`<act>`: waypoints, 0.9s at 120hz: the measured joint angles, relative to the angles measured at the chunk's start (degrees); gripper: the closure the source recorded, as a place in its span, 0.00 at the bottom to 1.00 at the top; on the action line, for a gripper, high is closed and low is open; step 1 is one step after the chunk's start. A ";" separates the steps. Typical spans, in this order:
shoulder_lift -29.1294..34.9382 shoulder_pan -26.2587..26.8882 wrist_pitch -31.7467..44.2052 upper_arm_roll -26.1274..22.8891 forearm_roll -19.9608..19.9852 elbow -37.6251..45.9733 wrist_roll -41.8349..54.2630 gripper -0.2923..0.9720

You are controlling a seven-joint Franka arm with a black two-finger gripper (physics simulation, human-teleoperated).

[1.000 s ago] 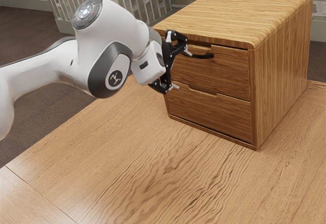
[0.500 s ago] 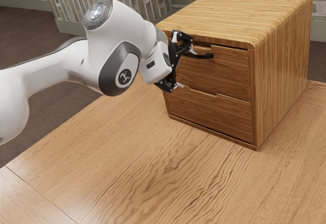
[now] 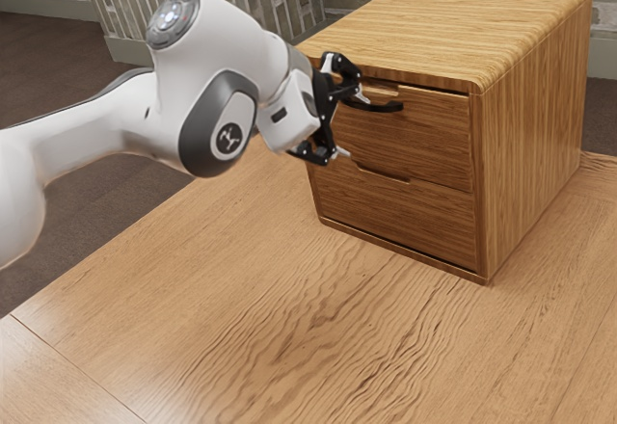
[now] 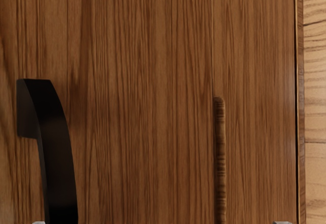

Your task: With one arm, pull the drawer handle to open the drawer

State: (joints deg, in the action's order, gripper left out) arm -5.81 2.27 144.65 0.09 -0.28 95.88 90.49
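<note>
A wooden cabinet (image 3: 453,29) is placed at the far side of the table (image 3: 289,328), toward the exterior view's right. In front of the cabinet a broad stretch of bare table is seen. The near edge of the table on the exterior view's left is met by a dark floor (image 3: 58,48).

The handle (image 3: 384,108) is fixed high on the upper drawer (image 3: 424,145), in the part of the front nearer to the arm. Its long axis is laid level, along the width of the drawer, and the bar is held a little off the wood, toward the arm. The upper drawer front is seen slightly out from the lower drawer (image 3: 405,207), so a small gap is shown.

The gripper (image 3: 339,116) is held just at the front of the cabinet, at the handle's end on the exterior view's left. Its fingers are spread wide, one above the handle's height and one below, and nothing is held between them. Whether the handle is touched cannot be told.

In the wrist view the handle (image 4: 51,152) is shown as a black curved bar on the drawer front (image 4: 142,81), with the seam (image 4: 213,56) to the lower drawer beside it.
</note>
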 joint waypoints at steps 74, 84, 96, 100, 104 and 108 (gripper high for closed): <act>2.87 -0.04 -0.65 0.00 0.72 2.24 -0.40 0.41; 2.83 -0.05 -0.62 0.00 0.96 2.00 -0.52 0.43; 2.63 -0.06 -0.48 0.00 1.17 1.89 -0.63 0.44; 2.55 -0.06 -0.43 0.00 1.22 1.82 -0.67 0.43; 2.48 -0.06 -0.38 0.00 1.23 1.79 -0.70 0.43; 2.43 -0.06 -0.35 0.00 1.25 1.62 -0.73 0.43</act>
State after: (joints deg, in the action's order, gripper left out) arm -3.38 2.21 144.30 0.09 0.97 97.51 89.76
